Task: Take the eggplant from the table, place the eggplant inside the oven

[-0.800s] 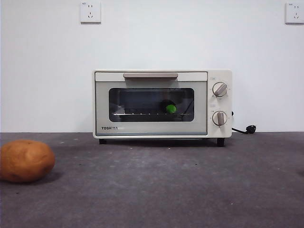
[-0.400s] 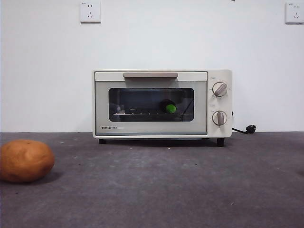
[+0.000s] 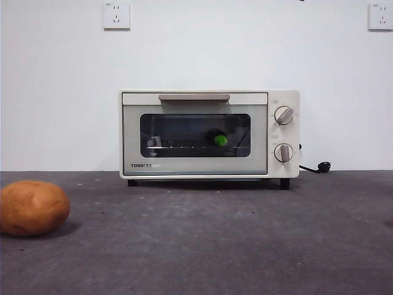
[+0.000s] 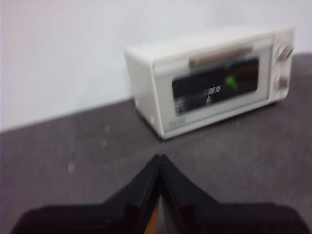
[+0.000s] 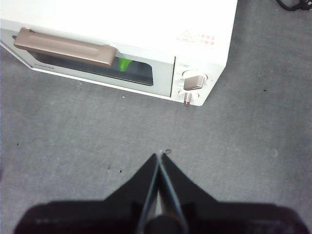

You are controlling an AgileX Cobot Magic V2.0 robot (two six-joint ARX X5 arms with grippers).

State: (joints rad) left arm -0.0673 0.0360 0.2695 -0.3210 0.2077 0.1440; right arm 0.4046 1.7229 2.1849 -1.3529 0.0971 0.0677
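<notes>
oven (image 3: 209, 134) door shut, blocks my way in | potato (image 3: 34, 208) far left | table (image 3: 245, 246) between seems open

Low front and both wrist views share the oven (image 3: 209, 134).

a bare test bench, more lab than kitchen: a grey felt table (image 3: 245, 246) pushed against a plain white wall (image 3: 61, 92), two sockets (image 3: 116, 15) high above the oven (image 3: 209, 134), whose plug (image 3: 323, 166) lies loose beside it.
</notes>
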